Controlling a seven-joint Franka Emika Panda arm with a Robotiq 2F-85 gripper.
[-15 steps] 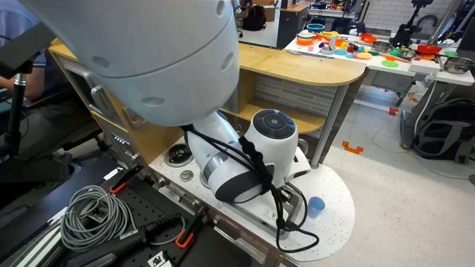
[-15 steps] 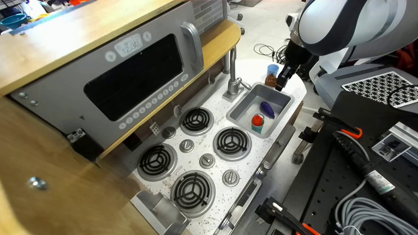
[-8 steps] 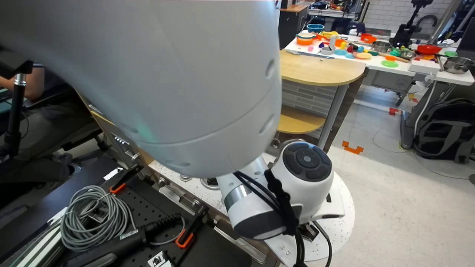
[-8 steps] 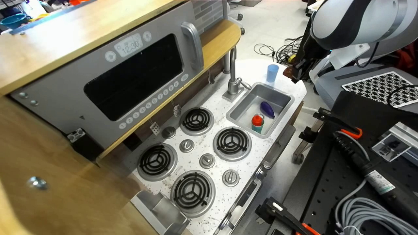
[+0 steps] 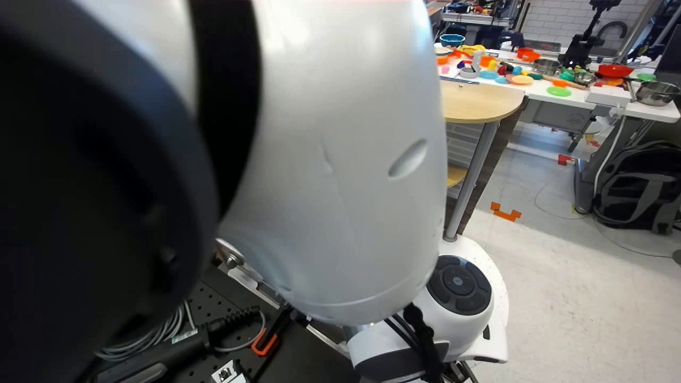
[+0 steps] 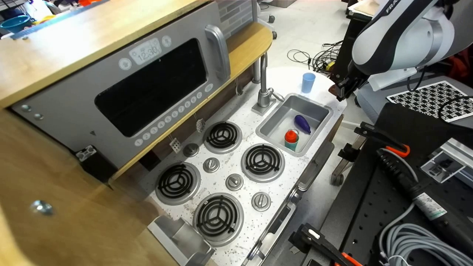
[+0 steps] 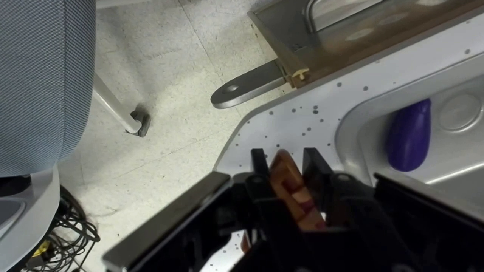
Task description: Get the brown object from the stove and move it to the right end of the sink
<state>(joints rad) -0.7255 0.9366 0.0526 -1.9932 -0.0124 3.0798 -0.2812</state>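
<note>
Hand (image 7: 285,160) closed partway, gripping brown object (image 7: 281,173) between its fingers (image 7: 259,162) near counter (image 7: 291,124) edge; to the right in wrist view, sink (image 7: 349,139) holding purple eggplant (image 7: 410,138) and, per an exterior view, teal cup (image 6: 291,146) topped by red piece (image 6: 291,136).

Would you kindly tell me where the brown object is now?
In the wrist view, the brown object is held in the gripper, below and right of centre, left of the purple item in the sink.
</note>
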